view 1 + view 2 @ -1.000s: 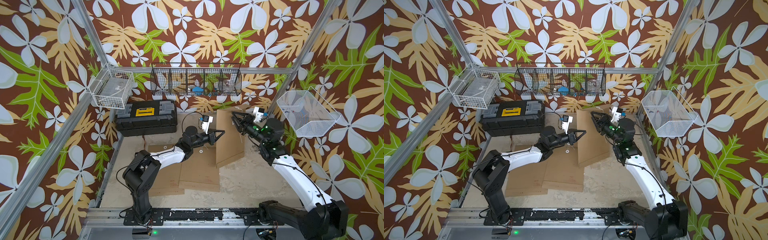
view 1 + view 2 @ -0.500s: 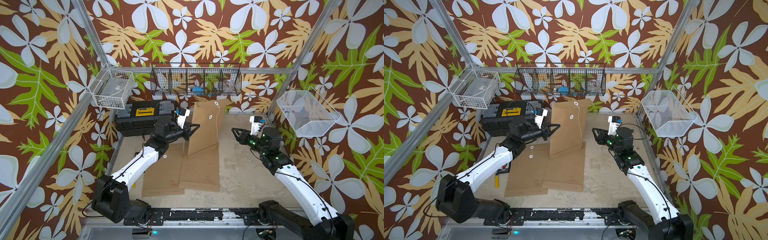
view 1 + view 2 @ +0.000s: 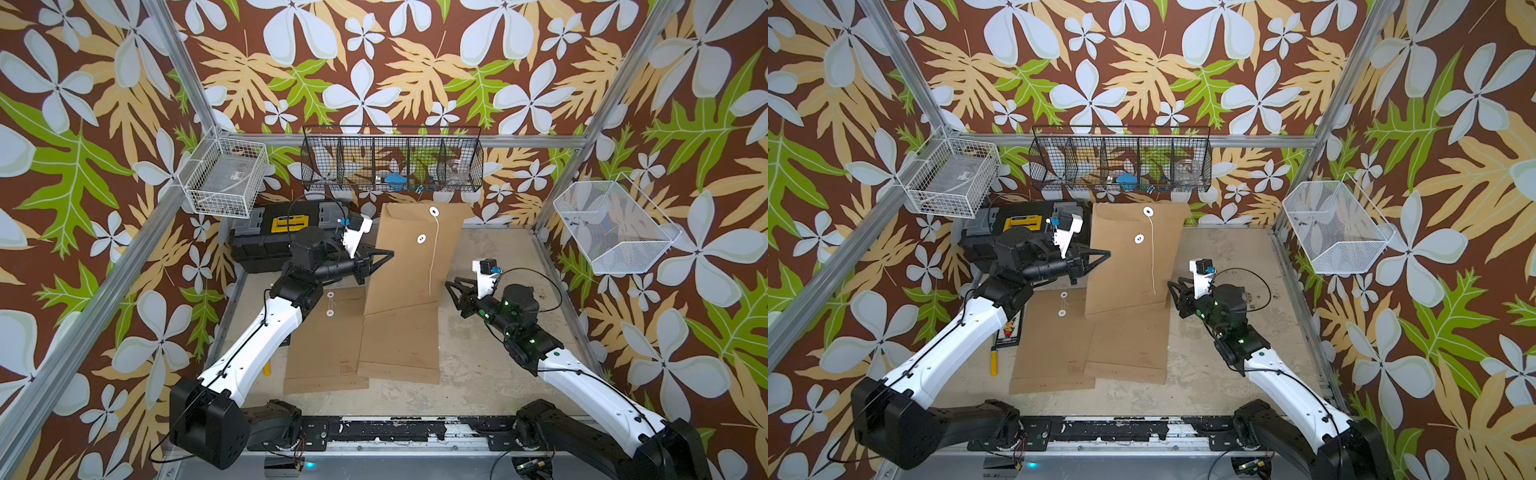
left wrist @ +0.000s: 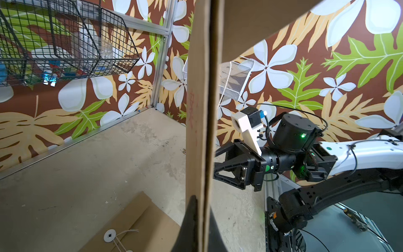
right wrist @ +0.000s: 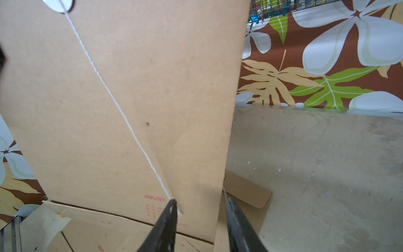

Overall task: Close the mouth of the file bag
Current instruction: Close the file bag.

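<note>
The file bag [image 3: 411, 266] [image 3: 1129, 266] is a brown paper envelope, held upright above the table. My left gripper [image 3: 388, 254] [image 3: 1106, 254] [image 4: 200, 203] is shut on the bag's left edge [image 4: 199, 109]. A white string [image 3: 434, 249] [image 3: 1152, 257] [image 5: 109, 91] hangs loose from the upper white disc [image 3: 434, 211], past the lower disc [image 3: 421, 238]. My right gripper [image 3: 449, 286] [image 3: 1171, 286] [image 5: 201, 200] is open at the bag's lower right corner. That corner stands just beyond the jaws, and the string's end lies at one fingertip [image 5: 173, 201].
Two more brown file bags [image 3: 399, 340] [image 3: 324, 345] lie flat on the table under the held one. A black toolbox [image 3: 266, 237] stands at the back left. Wire baskets [image 3: 392, 164] [image 3: 224, 183] [image 3: 611, 226] hang on the walls. A yellow-handled tool [image 3: 993, 361] lies by the left arm.
My left arm has carried the bag up and to the left, and it now hangs upright. My right gripper came away from the bag's upper part and dropped to its lower right corner.
</note>
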`<state>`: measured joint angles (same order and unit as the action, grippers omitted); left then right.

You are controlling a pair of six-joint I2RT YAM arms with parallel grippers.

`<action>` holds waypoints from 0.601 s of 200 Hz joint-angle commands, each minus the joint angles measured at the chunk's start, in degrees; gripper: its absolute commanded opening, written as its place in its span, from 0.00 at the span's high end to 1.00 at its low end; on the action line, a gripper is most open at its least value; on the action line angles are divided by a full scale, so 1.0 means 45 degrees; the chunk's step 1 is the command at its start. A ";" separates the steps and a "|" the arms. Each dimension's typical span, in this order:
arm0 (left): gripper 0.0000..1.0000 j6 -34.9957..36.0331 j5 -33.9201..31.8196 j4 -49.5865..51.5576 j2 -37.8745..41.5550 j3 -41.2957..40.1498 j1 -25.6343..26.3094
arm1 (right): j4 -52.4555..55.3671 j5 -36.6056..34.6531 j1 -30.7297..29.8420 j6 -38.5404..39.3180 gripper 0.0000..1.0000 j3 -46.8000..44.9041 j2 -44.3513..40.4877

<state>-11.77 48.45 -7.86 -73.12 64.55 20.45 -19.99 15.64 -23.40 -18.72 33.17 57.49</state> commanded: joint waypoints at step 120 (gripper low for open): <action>1.00 -0.0179 0.1196 -0.0280 0.0721 0.0417 0.0448 | -0.2786 0.0950 -0.1070 0.0409 0.66 -0.0080 0.1342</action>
<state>-12.43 51.90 -7.79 -70.50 65.73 21.89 -29.34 20.75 -28.08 -17.37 32.40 63.07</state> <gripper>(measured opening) 0.061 0.344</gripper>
